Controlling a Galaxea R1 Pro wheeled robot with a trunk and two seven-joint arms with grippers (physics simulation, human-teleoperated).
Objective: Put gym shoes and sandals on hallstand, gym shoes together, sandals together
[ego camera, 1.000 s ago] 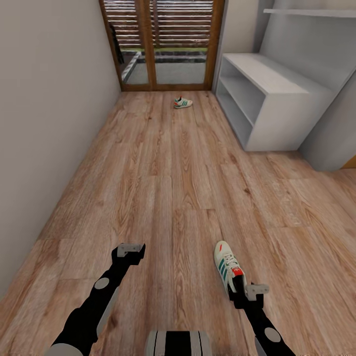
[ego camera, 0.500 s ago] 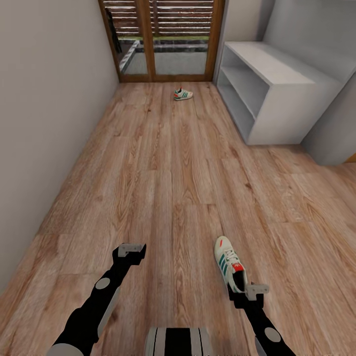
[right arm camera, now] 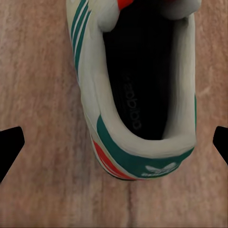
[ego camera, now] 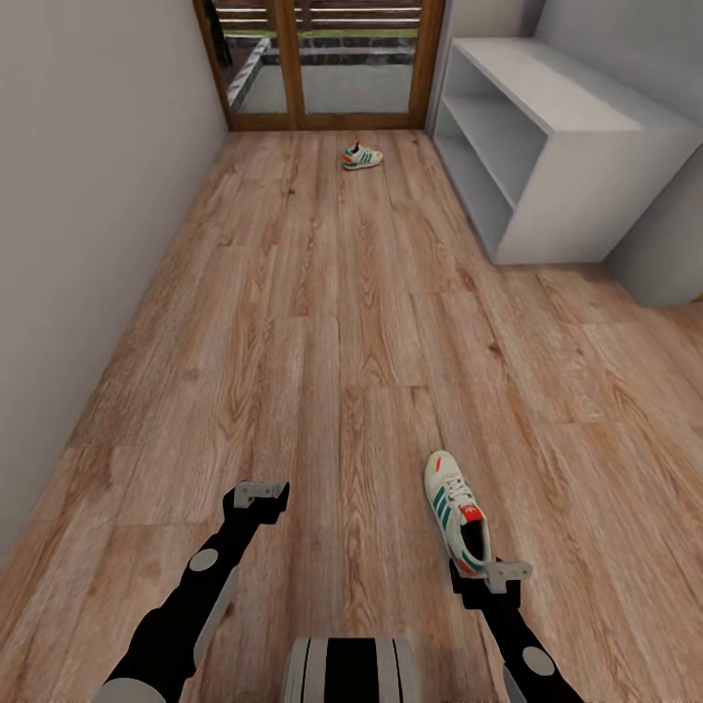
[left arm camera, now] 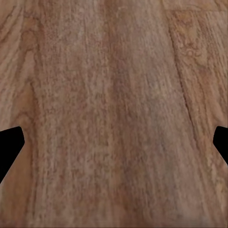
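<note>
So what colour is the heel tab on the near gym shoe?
Green over red-orange on the near gym shoe, clearest in the right wrist view.

Both arms are matte black tubes with round pale grey discs set at the joints. The left tool point(ego camera: 260, 491) and right tool point(ego camera: 506, 572) end in light grey blocky brackets on black mounts. A grey-white rounded trunk housing with a black centre band point(ego camera: 352, 670) sits between them.

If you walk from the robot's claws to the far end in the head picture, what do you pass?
Right claw → near gym shoe → long bare wood floor → hallstand on the right → far gym shoe → wooden doors.
</note>
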